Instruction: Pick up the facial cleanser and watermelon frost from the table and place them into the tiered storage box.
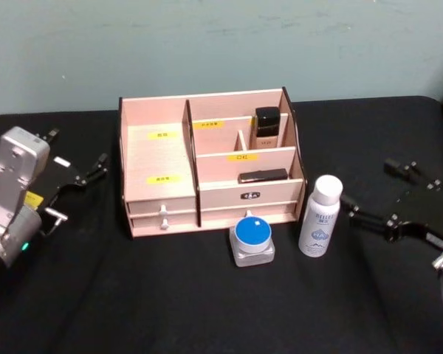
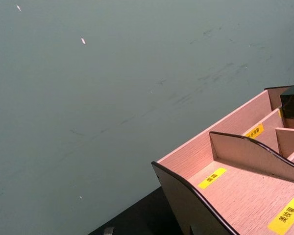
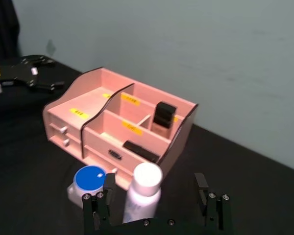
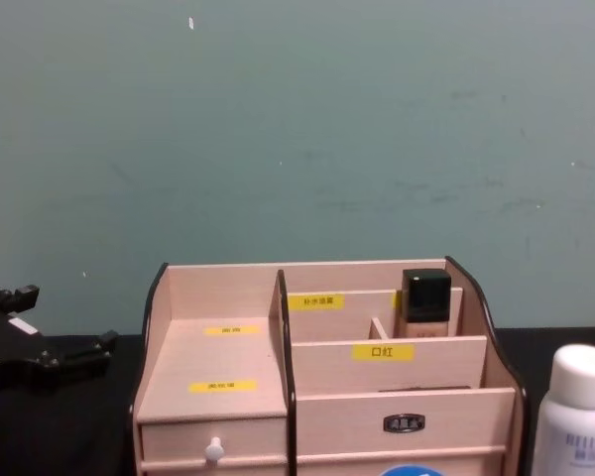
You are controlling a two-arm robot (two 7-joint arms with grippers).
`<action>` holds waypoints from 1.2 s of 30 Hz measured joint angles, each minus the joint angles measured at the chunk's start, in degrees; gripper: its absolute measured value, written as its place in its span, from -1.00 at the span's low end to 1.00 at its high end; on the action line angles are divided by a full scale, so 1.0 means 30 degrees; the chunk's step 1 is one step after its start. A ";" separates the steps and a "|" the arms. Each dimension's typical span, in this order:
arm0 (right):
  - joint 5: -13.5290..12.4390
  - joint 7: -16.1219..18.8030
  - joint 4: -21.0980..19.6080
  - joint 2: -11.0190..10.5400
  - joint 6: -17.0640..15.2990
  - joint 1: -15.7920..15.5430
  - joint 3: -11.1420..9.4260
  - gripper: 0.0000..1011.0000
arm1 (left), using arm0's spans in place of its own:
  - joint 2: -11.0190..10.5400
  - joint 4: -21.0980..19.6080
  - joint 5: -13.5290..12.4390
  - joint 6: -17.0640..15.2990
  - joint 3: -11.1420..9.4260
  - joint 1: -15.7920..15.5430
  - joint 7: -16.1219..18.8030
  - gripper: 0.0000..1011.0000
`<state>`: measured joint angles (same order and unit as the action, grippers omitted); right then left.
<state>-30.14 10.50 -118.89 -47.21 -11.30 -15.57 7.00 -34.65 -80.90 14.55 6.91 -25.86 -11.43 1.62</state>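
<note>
the tiered storage box (image 1: 244,195) is pale matt wood with fine grain, dark along its cut edges, with yellow paper-like labels (image 1: 241,157). the white bottle (image 1: 320,217) is smooth plastic with a slight sheen; the jar (image 1: 252,255) has a glossy blue lid (image 1: 252,231). matt black cloth covers the bench (image 1: 207,302)

口红 label (image 4: 384,351) on box (image 4: 327,421) tier left of right gripper (image 3: 154,181), 美妆蛋 label (image 2: 288,215) on shelf farther left, bottle (image 1: 319,217) print illegible
</note>
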 joint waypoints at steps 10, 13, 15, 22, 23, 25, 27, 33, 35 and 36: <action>0.0302 0.0968 0.0980 0.0657 -0.0698 0.0790 0.1072 0.99 | -0.0001 0.0000 0.0000 0.0000 -0.0001 0.0000 0.0000 1.00; 0.0438 0.1118 0.1356 0.0930 -0.0908 0.1025 0.1288 0.99 | 0.0000 0.0000 0.0001 0.0001 -0.0001 0.0000 0.0000 1.00; 0.0510 0.1179 0.1552 0.1055 -0.0992 0.1121 0.1358 0.99 | 0.0000 -0.0001 0.0000 0.0000 -0.0001 0.0001 0.0001 1.00; 0.0975 0.1471 0.2655 0.1796 -0.1084 0.1782 0.1746 0.99 | 0.0000 0.0000 0.0000 0.0000 0.0000 0.0000 0.0000 1.00; 0.1024 0.1509 0.2760 0.1867 -0.1096 0.1855 0.1793 0.99 | 0.0000 -0.0001 0.0000 0.0001 -0.0001 -0.0001 0.0001 1.00; 0.1130 0.1583 0.2948 0.2004 -0.1126 0.1994 0.1875 0.99 | 0.0000 0.0000 0.0000 0.0001 -0.0001 0.0000 0.0001 1.00; 0.1267 0.1730 0.3244 0.2216 -0.1183 0.2218 0.1992 0.99 | 0.0000 0.0000 0.0001 0.0000 -0.0001 0.0000 0.0000 1.00; 0.1670 0.2081 0.4027 0.2836 -0.1074 0.2807 0.2291 0.99 | 0.0000 0.0000 0.0000 0.0000 0.0000 0.0000 0.0000 1.00; 0.1775 0.2138 0.4236 0.3013 -0.0987 0.2954 0.2360 0.99 | 0.0000 0.0000 0.0000 0.0000 0.0000 0.0000 0.0000 1.00; 0.1830 0.2183 0.4345 0.3109 -0.0950 0.3033 0.2403 0.99 | 0.0000 0.0000 0.0000 0.0000 -0.0001 0.0000 0.0000 1.00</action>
<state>-24.65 17.05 -105.86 -37.89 -14.15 -6.47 14.21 -34.65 -80.90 14.55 6.91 -25.86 -11.43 1.62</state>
